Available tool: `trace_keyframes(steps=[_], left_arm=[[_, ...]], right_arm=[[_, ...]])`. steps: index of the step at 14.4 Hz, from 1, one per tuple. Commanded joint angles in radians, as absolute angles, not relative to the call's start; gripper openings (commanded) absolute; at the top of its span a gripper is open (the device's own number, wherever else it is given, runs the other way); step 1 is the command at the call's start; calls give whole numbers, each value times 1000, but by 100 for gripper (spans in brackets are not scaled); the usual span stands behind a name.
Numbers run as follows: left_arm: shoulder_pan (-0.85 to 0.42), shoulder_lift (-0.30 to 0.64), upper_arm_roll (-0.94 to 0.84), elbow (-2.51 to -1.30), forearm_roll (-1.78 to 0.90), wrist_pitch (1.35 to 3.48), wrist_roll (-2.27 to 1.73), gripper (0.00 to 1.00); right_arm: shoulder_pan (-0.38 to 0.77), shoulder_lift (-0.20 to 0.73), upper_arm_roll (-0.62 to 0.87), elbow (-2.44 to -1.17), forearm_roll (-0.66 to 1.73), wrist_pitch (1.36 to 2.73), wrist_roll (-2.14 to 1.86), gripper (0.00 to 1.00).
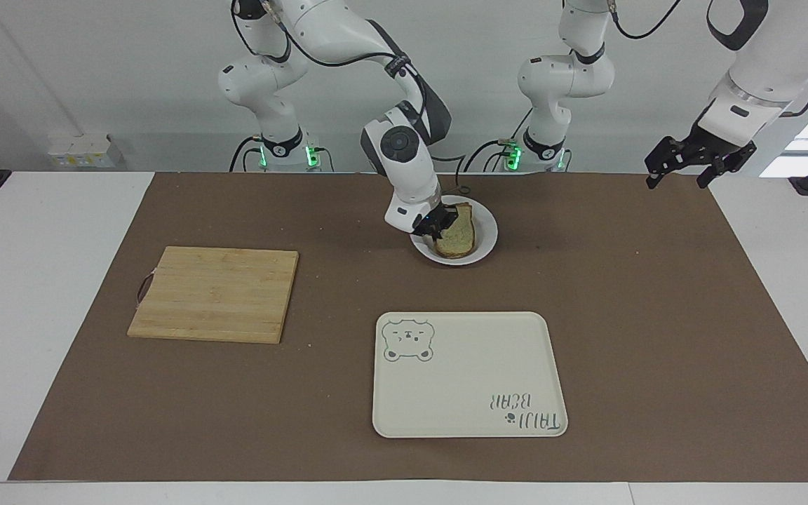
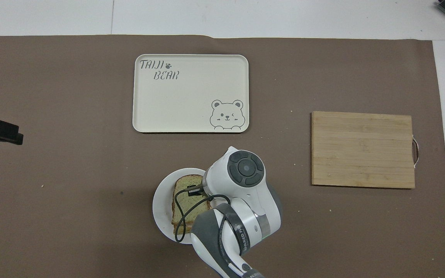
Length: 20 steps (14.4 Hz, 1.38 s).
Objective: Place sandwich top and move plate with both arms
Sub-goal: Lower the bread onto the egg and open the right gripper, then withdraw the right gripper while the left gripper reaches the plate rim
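My right end effector (image 1: 438,228) is down at the plate (image 1: 486,231), at the edge of the sandwich top (image 1: 457,238) that faces the right arm's end of the worktop. The sandwich top lies nearly flat on the stack of food on the plate, its rounded crust edge pointing away from me; from overhead my wrist covers part of the slice (image 2: 184,189) and the black fingers are tucked under the wrist housing. I cannot tell whether the fingers are closed on the crust or parted from it. The plate (image 2: 161,204) sits on the brown mat (image 1: 656,315), closer to me than the cream tray (image 1: 467,375), with a strip of bare mat between plate rim and tray edge. The tray (image 2: 189,92) is empty, with its bear print at the corner nearest the plate. The wooden cutting board (image 1: 214,293) lies well apart toward the right arm's end, with bare mat between it and the plate. My left end effector (image 1: 684,168) hangs in the air over the middle of the mat's edge at the left arm's end, fingers spread apart and gripping nothing, waiting; overhead only its black tip (image 2: 0,130) shows. The mat between it and the plate is bare.
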<state>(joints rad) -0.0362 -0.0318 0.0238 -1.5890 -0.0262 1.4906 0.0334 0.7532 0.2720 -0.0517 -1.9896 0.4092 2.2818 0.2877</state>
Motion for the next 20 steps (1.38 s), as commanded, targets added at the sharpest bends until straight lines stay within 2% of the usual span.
trace_keyframes(steps=[1,2,5,8,12,14,18,20], left_arm=[[-40,-86,21,-1685,-66,1486,21,100],[-52,-101,20,-1727,-66,1494,23,100],[-116,-167,18,-1891,-66,1571,20,100],[-144,-239,18,-2072,-133,1735,29,100],[-159,-242,18,-2216,-271,1891,38,100],[-190,-245,20,-2281,-326,1940,44,100],[-192,-247,20,-2322,-489,1962,107,100],[-247,-238,20,-2402,-573,2084,179,100]], right_arm=[[756,271,-57,-1991,434,2290,301,79],[756,278,-58,-1985,430,2292,296,100],[741,294,-63,-1962,410,2302,295,100],[686,250,-72,-1960,336,2296,295,100],[592,186,-74,-1941,218,2270,295,100],[546,151,-74,-1924,146,2218,295,100],[457,115,-74,-1843,43,2077,295,100],[417,100,-74,-1812,26,2042,290,100]])
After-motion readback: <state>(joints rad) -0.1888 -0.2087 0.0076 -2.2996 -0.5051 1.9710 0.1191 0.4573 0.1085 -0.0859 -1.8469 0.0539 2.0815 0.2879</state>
